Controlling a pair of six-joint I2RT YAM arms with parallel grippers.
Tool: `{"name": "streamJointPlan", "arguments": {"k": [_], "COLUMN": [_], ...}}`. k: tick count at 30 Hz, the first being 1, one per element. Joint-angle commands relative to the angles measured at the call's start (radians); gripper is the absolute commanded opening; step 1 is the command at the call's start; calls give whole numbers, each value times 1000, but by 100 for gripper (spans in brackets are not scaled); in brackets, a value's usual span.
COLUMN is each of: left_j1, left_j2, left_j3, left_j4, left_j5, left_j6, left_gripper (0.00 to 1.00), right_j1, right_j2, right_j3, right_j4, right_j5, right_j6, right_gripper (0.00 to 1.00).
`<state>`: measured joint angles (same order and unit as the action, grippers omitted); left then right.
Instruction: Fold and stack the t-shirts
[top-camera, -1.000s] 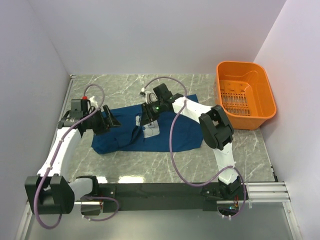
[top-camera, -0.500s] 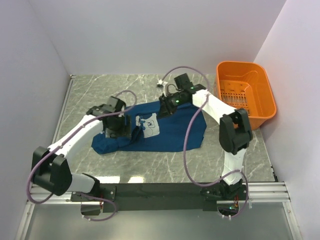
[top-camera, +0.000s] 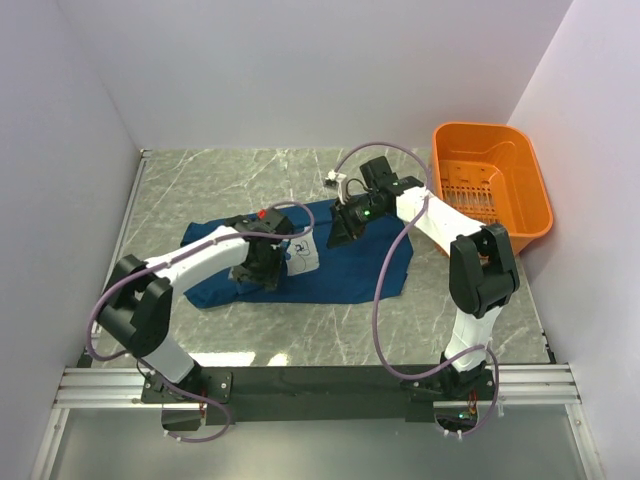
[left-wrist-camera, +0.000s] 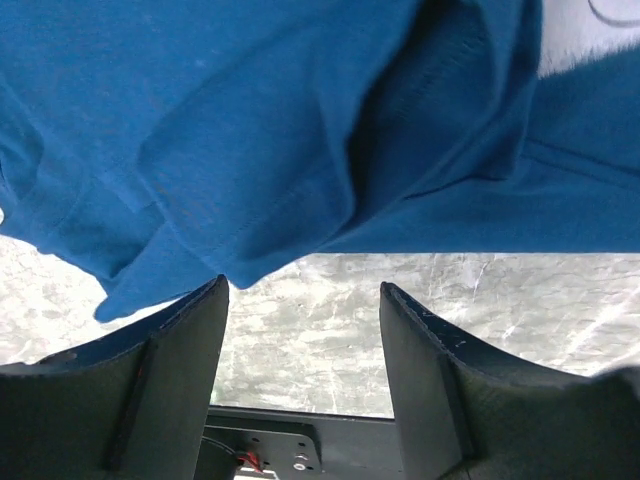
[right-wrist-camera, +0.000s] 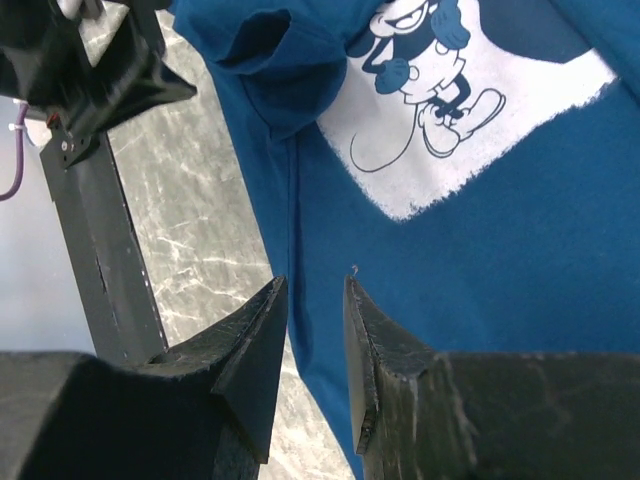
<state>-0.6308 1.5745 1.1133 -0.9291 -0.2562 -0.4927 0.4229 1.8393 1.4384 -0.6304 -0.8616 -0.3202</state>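
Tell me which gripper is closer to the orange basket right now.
Right. The right gripper is over the middle of the t-shirt, to the left of the orange basket. The left gripper is over the shirt's left half, farther from the basket.

We see an orange plastic basket (top-camera: 487, 160) at the upper right of the top view, standing on the grey-veined marble table (top-camera: 330, 330) close beside the right wall; its floor is slotted. Pale walls (top-camera: 300, 70) close the table in at left, back and right. A metal rail (top-camera: 530, 385) runs along the bottom of the frame
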Motion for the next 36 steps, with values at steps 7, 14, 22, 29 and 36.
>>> {"name": "streamJointPlan", "arguments": {"k": [7,14,22,29,36], "left_j1": [-43,-46,-46,-46,-46], "left_j2": [24,61,74,113,144], "left_j3": [14,-12,-36,-18,-17], "left_j4": [4,10,33,36,33], "left_j5": [-138,-158,-173,-199,-247], "left_j6": [-14,-18,-11,-1,0], "left_gripper": [58,51,49,46,47], "right_j1": [-21,-39,-73,-91,-113], "right_j2": [-45,-52,-63,-64,-71], "right_j3": [-13,-18,-26,-29,-30], "right_j4": [14,11,12,9,9], "right_j5": [-14,-17,-24,-30,-36], "right_j6": [-10,-10,-3,0,4], "right_gripper": [36,36,36,37,36]}}
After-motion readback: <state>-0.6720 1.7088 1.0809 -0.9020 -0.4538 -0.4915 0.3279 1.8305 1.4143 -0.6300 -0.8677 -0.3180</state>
